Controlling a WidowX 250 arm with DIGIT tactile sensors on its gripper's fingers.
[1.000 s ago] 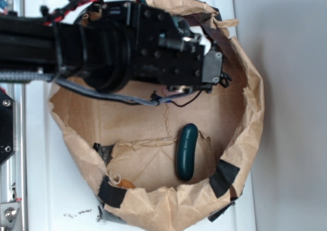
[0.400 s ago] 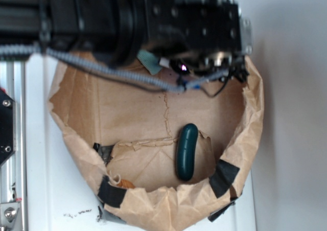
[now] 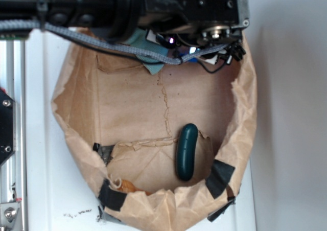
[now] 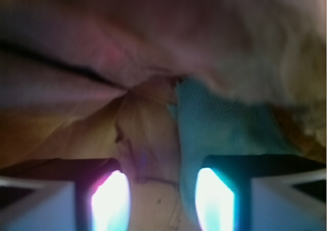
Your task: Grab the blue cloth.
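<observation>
Exterior and wrist views of a cloth-grasping trial.

The white table (image 3: pixel 41 139) carries a crumpled brown paper bag (image 3: pixel 245 118), rolled down into an open bowl and patched with black tape (image 3: pixel 220 176) along its near rim. The black robot arm (image 3: pixel 102 6) spans the top edge of the exterior view and hides the far rim of the bag. The end effector (image 4: pixel 162 195) is seen from the wrist camera with its two fingers apart, a clear gap of bag floor between them; nothing is clamped.

A dark green oblong object (image 3: pixel 186 152) lies on the bag floor towards the near right rim, well apart from the arm. The blue cloth (image 3: pixel 148 54) sits at the far rim of the bag, mostly covered by the arm in the exterior view, with one pointed corner showing below the cabling. In the wrist view the blue cloth (image 4: pixel 225 123) lies ahead of the right-hand finger (image 4: pixel 214 195) and against the paper wall, not centred in the gap.

Risks, as judged from these views: because the cloth is offset towards one finger, closing here could catch only an edge, or pinch a fold of paper with it. The loose bag wall close to the end effector could also be dragged or crumpled by a descent.
</observation>
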